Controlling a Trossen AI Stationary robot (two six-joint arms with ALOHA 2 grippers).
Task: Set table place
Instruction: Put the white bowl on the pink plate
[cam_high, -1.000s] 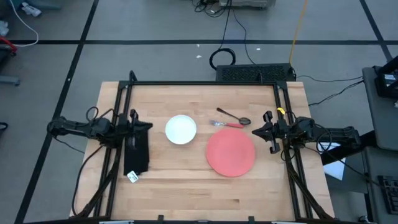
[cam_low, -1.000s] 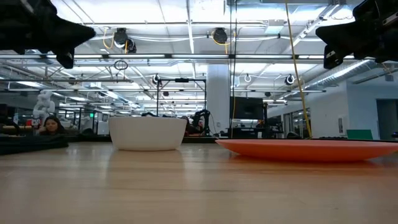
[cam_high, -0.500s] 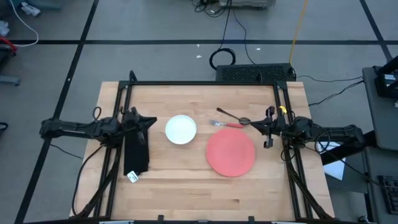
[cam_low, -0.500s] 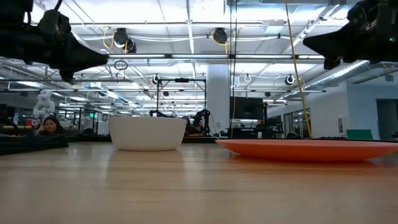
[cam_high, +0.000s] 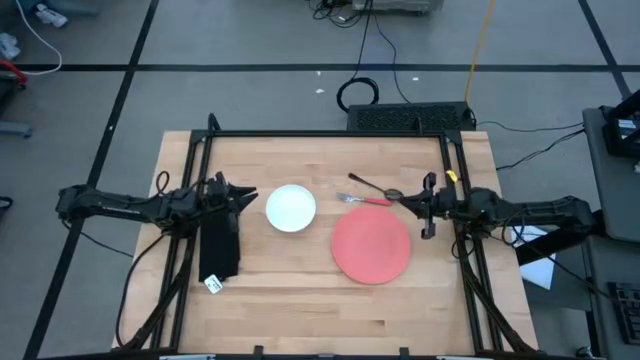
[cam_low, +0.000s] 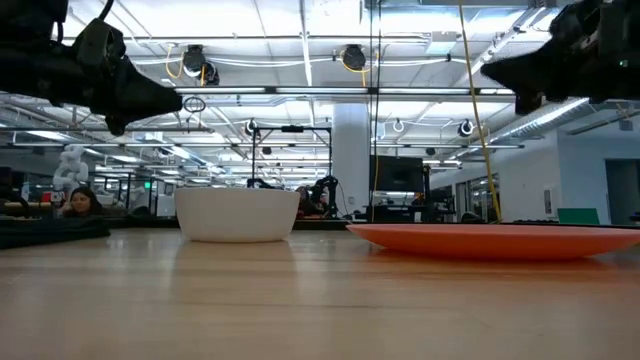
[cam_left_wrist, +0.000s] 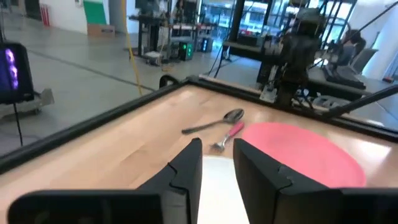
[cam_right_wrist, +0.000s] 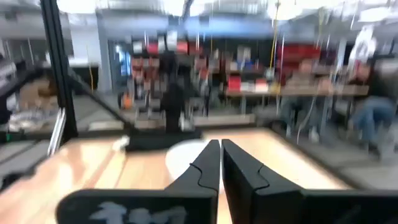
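Light-wood plank worktop (cam_high: 300, 300) carries a round red plate (cam_high: 371, 246), white bowl (cam_high: 291, 208), spoon (cam_high: 376, 188), fork (cam_high: 364, 200) and black napkin (cam_high: 220, 246), unarranged; left hand (cam_high: 248, 194) narrowly parted and empty, right hand (cam_high: 403, 202) closed, empty

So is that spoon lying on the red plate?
No, the spoon lies on the bare table, just beyond the red plate.

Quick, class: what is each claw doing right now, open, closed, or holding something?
Left claw: open a little, holding nothing, beside the white bowl.
Right claw: closed, holding nothing, near the spoon.
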